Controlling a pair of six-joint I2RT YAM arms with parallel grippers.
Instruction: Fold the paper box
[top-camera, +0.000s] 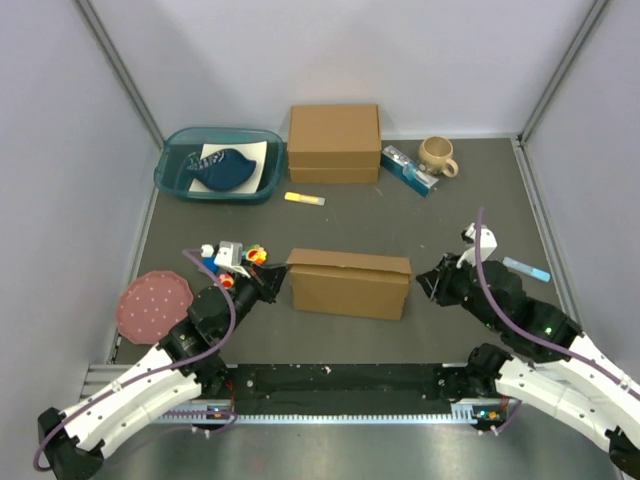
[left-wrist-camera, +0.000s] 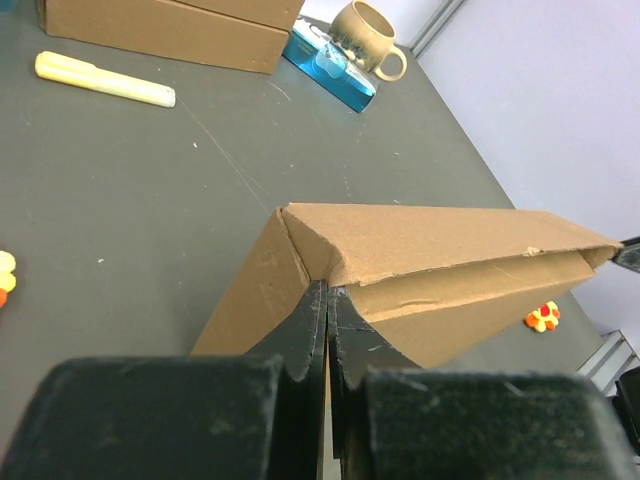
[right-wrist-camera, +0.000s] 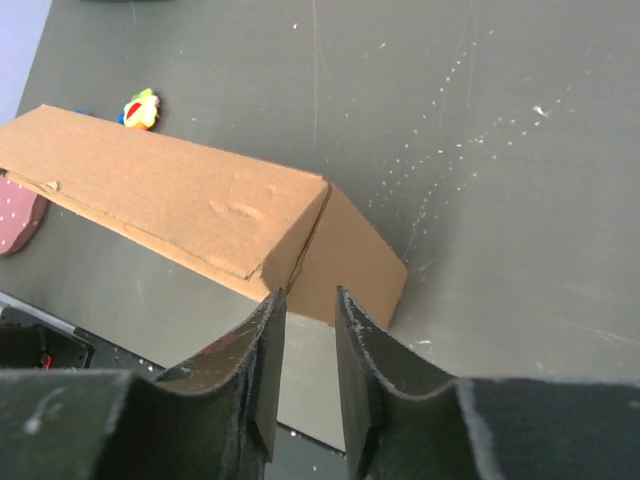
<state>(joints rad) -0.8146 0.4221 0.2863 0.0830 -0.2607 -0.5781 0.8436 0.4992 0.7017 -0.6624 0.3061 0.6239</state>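
Paper box (top-camera: 349, 283) sits folded near the middle of the desk. Left pincer (left-wrist-camera: 328, 300) is pressed together at the box's left end. Right pincer (right-wrist-camera: 308, 300) is spread a little, just beside the box's right end.

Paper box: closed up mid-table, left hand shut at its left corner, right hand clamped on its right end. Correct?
No. The right hand is open beside the right end of the paper box, gripping nothing; the right wrist view shows it. The rest holds: closed up mid-table, left hand shut at its left corner.
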